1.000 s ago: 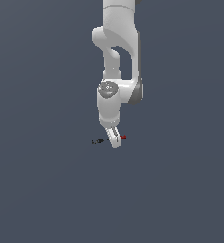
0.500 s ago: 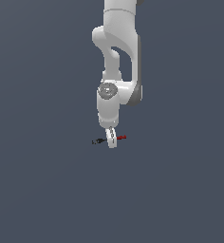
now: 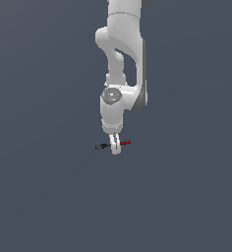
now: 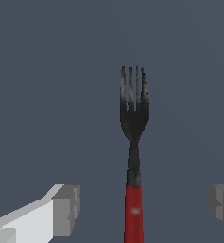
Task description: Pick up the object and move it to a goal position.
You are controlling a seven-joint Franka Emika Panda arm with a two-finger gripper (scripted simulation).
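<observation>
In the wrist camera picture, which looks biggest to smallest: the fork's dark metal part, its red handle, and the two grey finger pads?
1. Dark metal part, tines plus neck.
2. Red handle, cut off by the picture's edge, so only partly shown.
3. The grey finger pads: both are cropped and the left one looks bigger than the right one.

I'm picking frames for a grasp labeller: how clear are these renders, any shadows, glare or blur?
Exterior view: flat even light, no shadows or glare, but the fork is tiny and partly hidden by the gripper. Wrist view: sharp enough to show tines and red handle, jagged pixel edges, fingers cropped at the frame edge.
</observation>
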